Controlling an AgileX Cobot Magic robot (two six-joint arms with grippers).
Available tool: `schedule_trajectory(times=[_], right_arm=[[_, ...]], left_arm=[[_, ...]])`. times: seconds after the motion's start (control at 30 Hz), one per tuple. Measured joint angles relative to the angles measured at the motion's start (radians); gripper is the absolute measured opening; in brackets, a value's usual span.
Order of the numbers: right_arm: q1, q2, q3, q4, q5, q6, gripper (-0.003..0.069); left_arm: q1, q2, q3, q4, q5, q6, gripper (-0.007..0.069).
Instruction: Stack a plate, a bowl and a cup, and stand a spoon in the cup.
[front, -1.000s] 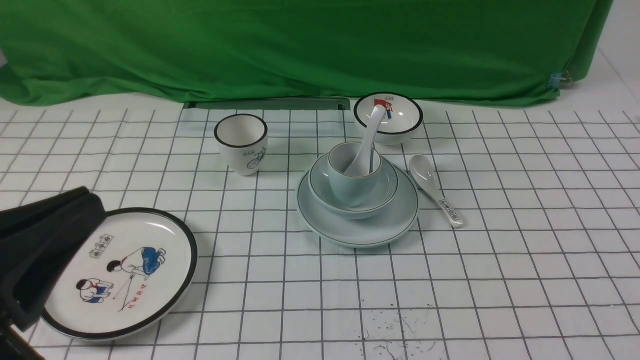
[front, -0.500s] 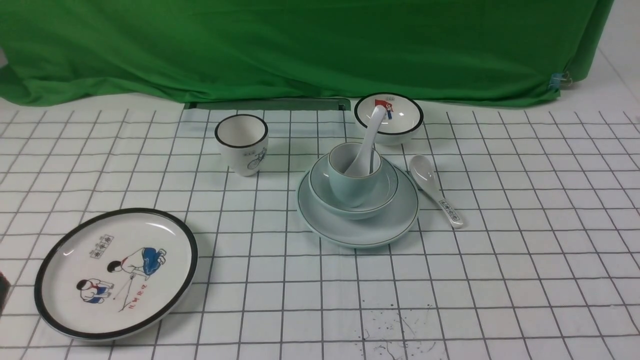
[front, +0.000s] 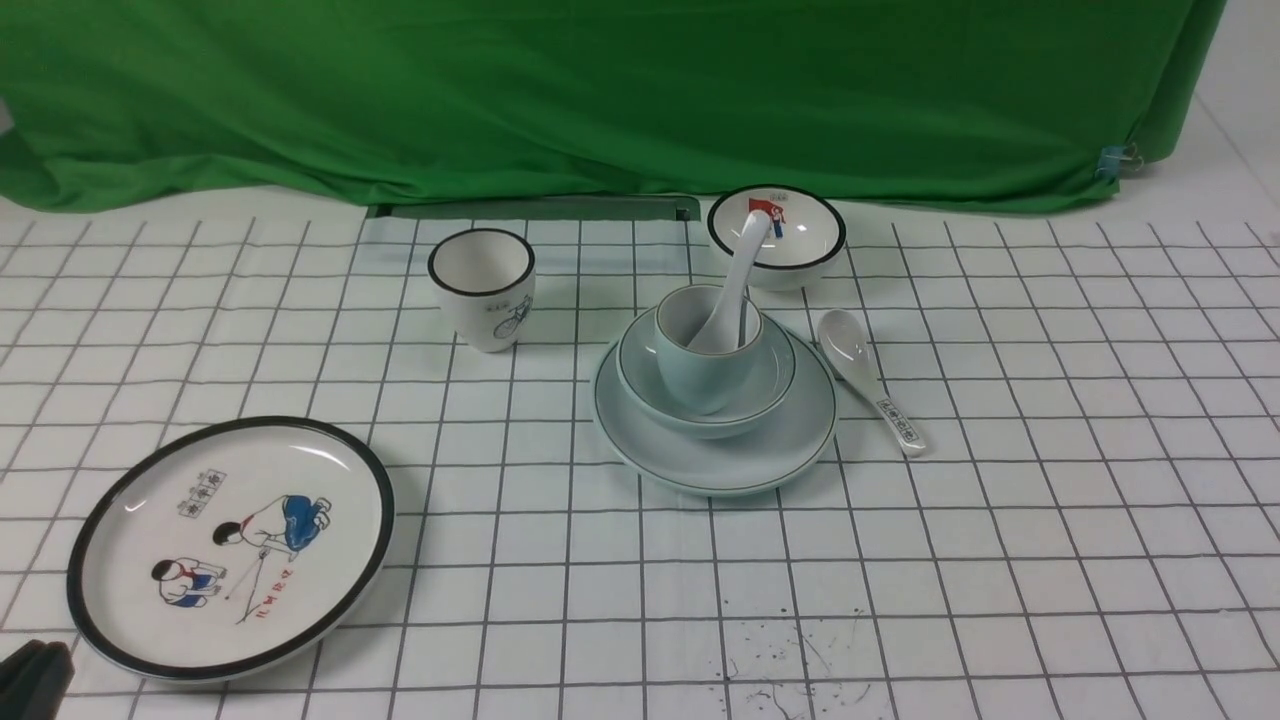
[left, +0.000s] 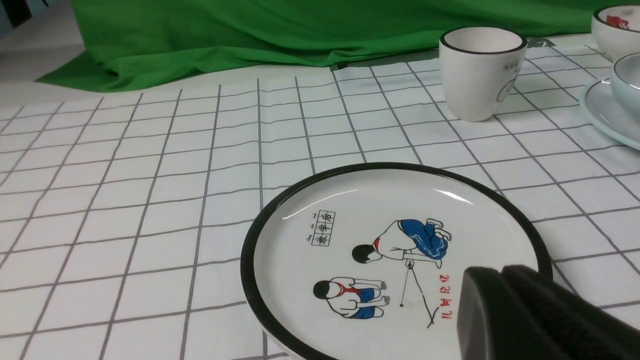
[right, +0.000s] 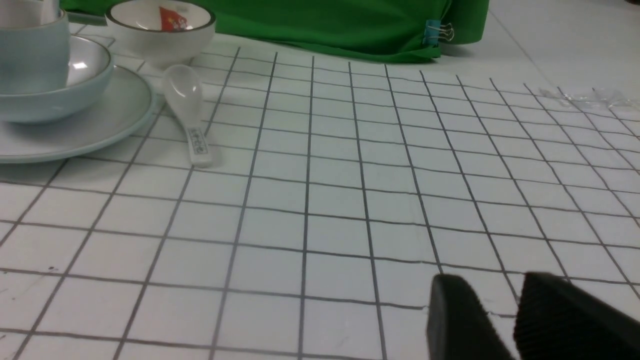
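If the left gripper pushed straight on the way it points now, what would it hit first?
Hard to say: the left gripper overlaps the edge of the large plate with the cartoon children in the wrist view, but how high the tips sit above it is unclear, so they might pass over it.

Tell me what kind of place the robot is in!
Probably a robot practice table, not a real kitchen: a grid covers the top, a green cloth hangs behind, and a clip pinches the cloth's edge.
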Motion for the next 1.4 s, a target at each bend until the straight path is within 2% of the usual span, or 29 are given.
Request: schedule_trajectory(times=[1.4], right_arm=[[0.0,0.0,0.0,0.0,0.0,0.0,0.0242]], left_arm=[[0.0,0.0,0.0,0.001,0.0,0.004,-0.003]])
